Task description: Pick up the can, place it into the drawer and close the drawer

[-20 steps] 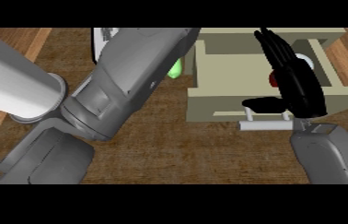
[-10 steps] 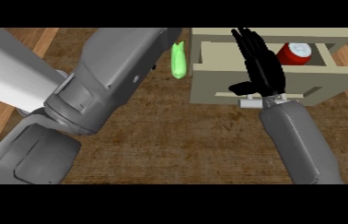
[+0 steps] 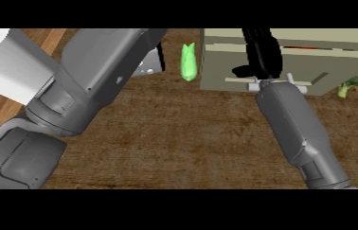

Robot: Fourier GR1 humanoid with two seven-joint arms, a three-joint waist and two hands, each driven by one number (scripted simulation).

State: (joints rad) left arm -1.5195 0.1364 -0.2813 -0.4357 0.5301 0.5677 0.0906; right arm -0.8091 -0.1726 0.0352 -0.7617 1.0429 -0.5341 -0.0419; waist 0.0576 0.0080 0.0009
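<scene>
Since a moment ago the drawer (image 3: 280, 58) has slid nearly shut; the right hand (image 3: 260, 54), fingers straight at between eleven and twelve o'clock, pushes its front, hiding the can.

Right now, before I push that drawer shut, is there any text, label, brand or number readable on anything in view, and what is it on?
None readable.
can: only a red sliver shows inside the drawer; no label visible.
drawer front and handle: plain, no markings.
green vegetable on the counter: no sticker or print.
right hand and forearms: no lettering visible.
</scene>
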